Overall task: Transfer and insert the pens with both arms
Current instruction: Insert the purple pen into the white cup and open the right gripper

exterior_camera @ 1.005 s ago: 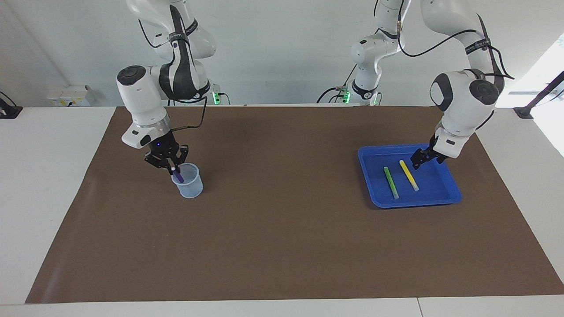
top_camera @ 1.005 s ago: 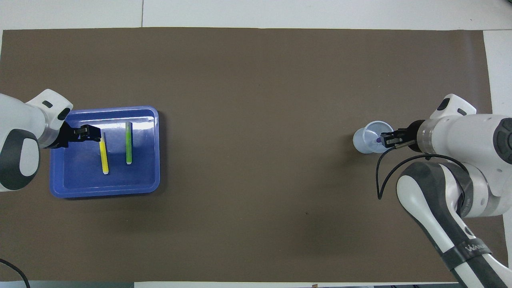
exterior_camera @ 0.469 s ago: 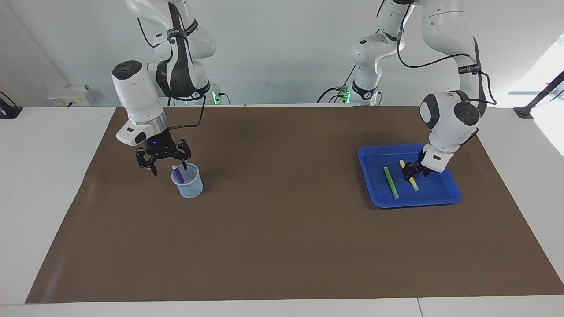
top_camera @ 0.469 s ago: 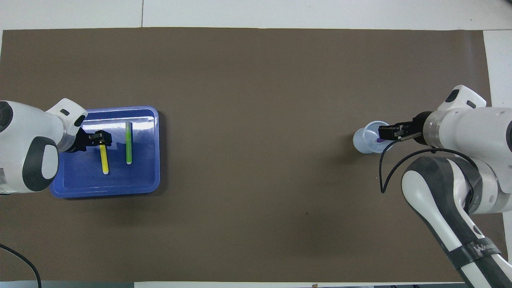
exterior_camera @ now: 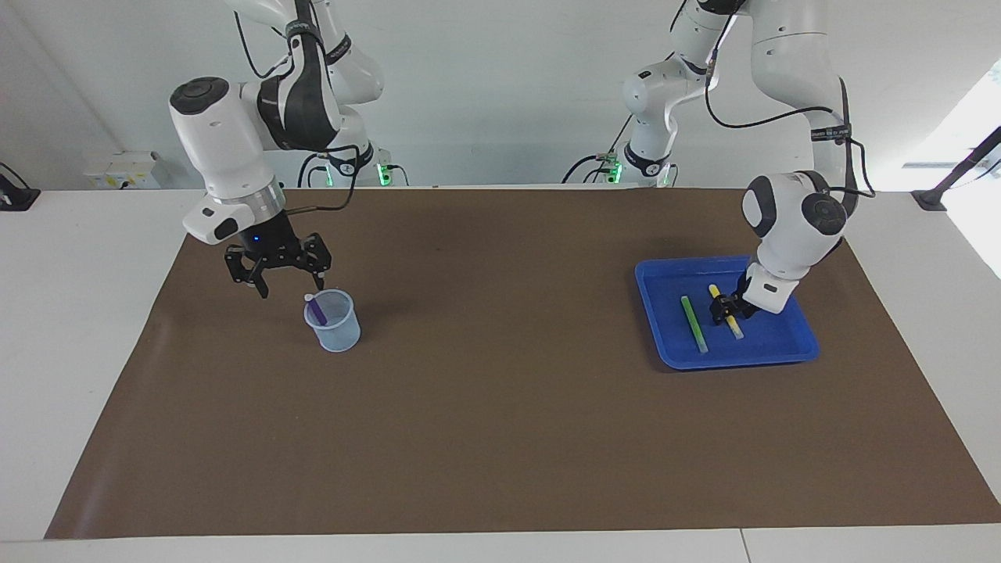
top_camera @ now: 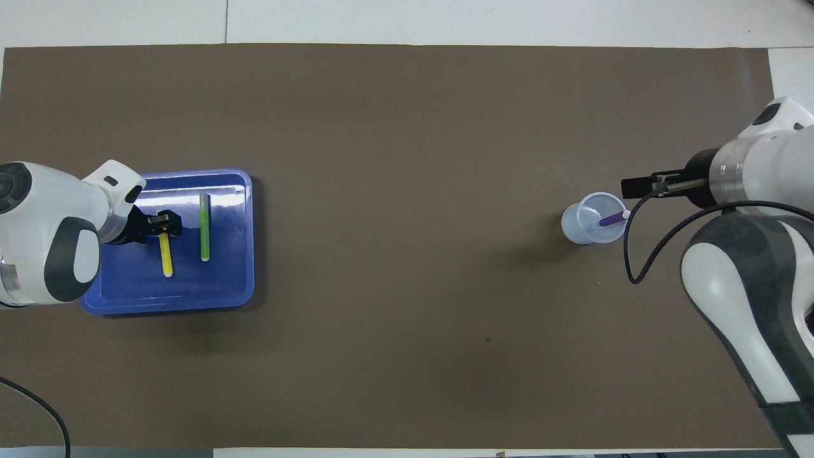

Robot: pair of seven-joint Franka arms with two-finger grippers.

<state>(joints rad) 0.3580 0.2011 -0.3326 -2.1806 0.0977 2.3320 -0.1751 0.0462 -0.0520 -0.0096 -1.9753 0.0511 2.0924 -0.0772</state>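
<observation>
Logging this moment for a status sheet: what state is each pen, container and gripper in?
purple pen: leaning in the cup
yellow pen: lying in the blue tray, left gripper at it
green pen: lying in the tray, untouched
right gripper: open, empty, above the cup

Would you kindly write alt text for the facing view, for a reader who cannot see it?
The left gripper sits low in a blue tray, straddling the yellow pen lying beside a green pen. At the right arm's end, the right gripper hangs open above a clear cup holding the purple pen.
</observation>
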